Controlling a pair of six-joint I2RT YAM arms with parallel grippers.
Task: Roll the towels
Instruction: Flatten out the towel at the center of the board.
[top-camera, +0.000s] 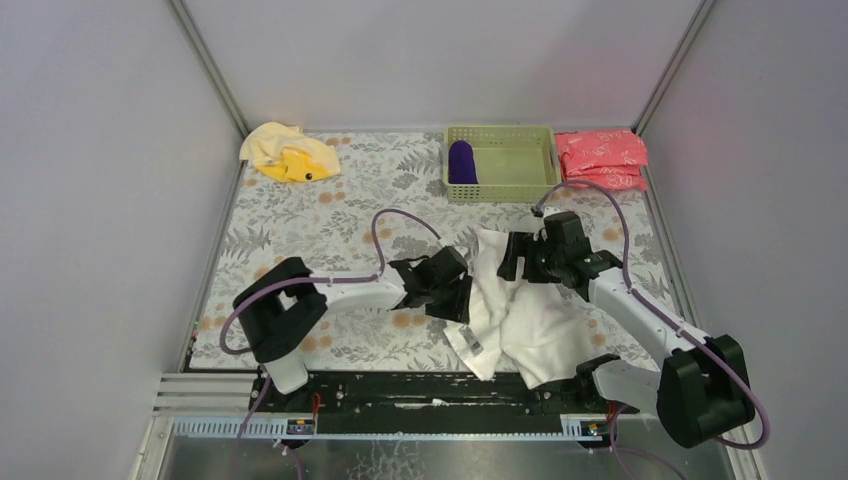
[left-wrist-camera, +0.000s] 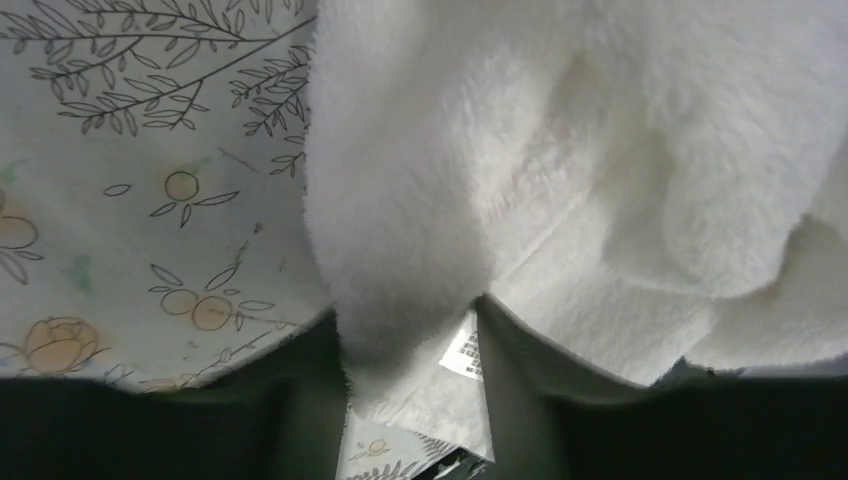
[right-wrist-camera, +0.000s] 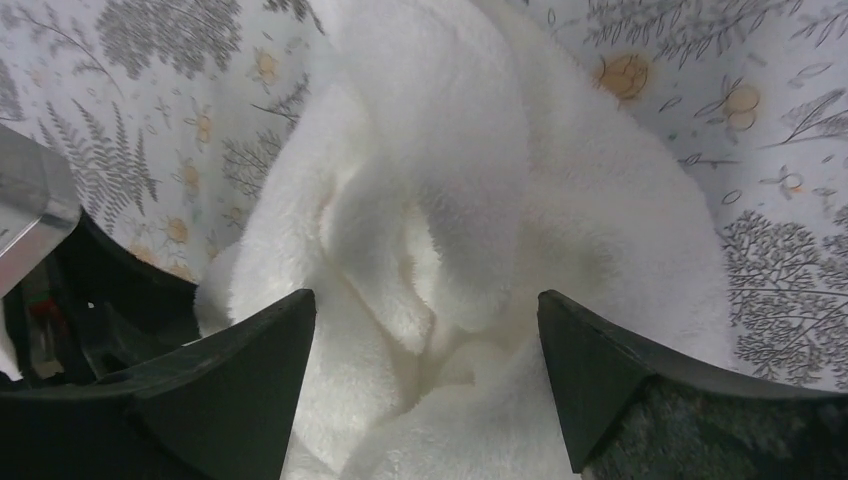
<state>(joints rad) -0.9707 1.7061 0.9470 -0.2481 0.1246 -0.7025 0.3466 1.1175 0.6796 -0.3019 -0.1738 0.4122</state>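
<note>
Floral-print table (top-camera: 330, 210) is filling the frame betw. grey walls. Large white towel (top-camera: 540, 330) is lying crumpled at near centre-right, between the two arms, one corner reaching the near table edge.

Left gripper (left-wrist-camera: 410, 320), coming in from the left, is pinching a thick fold of the white towel; jaws are standing partway apart w/ the fold filling the gap and touching both fingers (left-wrist-camera: 505, 380), sewn-in label showing just beside them.

Right gripper (right-wrist-camera: 425, 300), at the towel's far edge, is gaping wide. Its fingers (right-wrist-camera: 250, 380) are hovering above a bunched ridge of the cloth w/o gripping it.

Light green basket (top-camera: 500, 192) is sitting at far centre-right. Pink-red packets (top-camera: 603, 155) are lying just right of it.

Yellow towel (top-camera: 290, 155) is lying bunched in the far left corner, well apart from both arms.

Purple towel (top-camera: 461, 162), rolled, is standing in the basket's left end.
</note>
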